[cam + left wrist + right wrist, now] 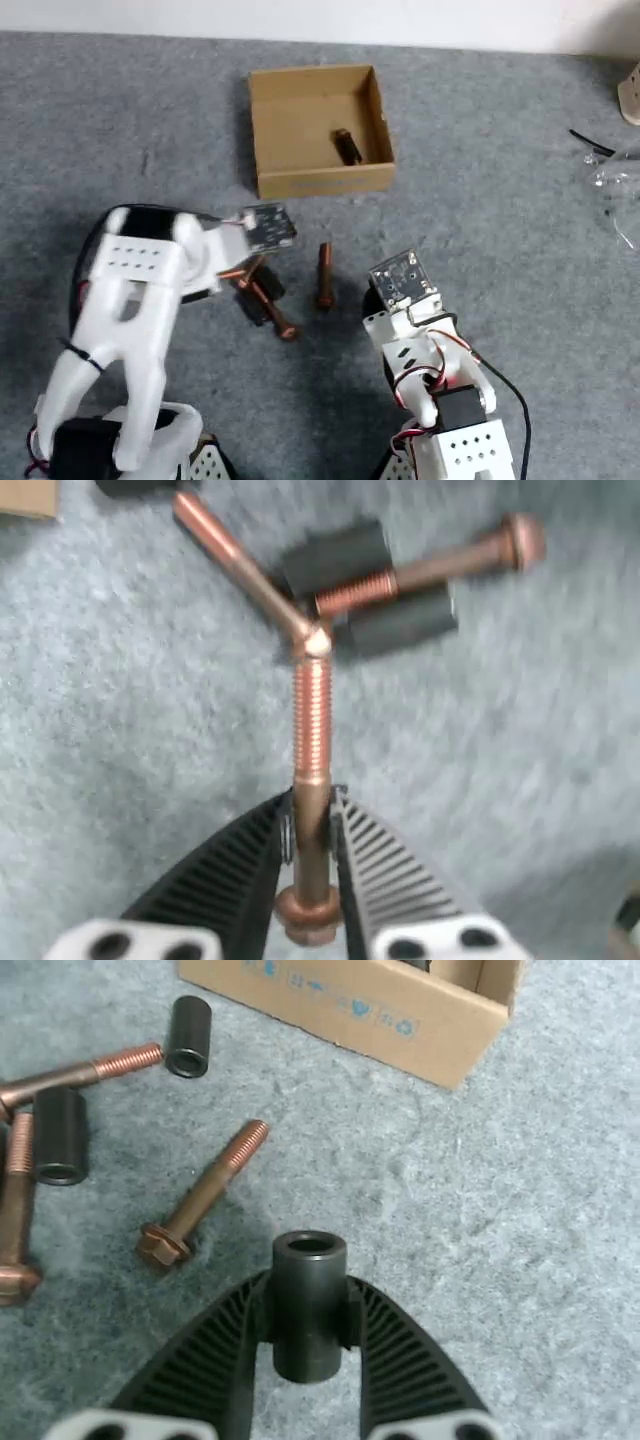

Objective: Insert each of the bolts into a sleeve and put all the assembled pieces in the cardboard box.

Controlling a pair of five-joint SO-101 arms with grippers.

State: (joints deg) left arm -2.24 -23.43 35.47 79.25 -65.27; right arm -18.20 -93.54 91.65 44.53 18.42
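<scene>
Gripping a bolt (312,730) low on the shank, just above its flanged head, the left gripper (312,805) is clamped on it. That leaves the whole threaded end sticking out free, which is the end that has to enter a bore. The tip points at the pile (268,300) of remaining bolts and black sleeves on the grey mat (500,250). It sits against or just over another bolt's tip, can't tell which, and can't tell if anything in the pile is mated. Right gripper (310,1295) is closed around a sleeve (310,1260), pinched by its sides with the open bore clear of the pads, presumably to present a clean target. High view has the two arms side by side, tools apart, with one loose bolt (325,275) lying on the mat between them. Cardboard box (320,182) sits beyond both, top open, with what looks like one assembled piece (347,147) already inside. Read: both grasps are done, mating not yet started. Next move needs the bolt axis lined up with the bore. Both parts are round and held between ribbed pads, so a slight misalignment could twist or push either one in its grip. Several bolts lie on the mat, so the task looks early.
</scene>
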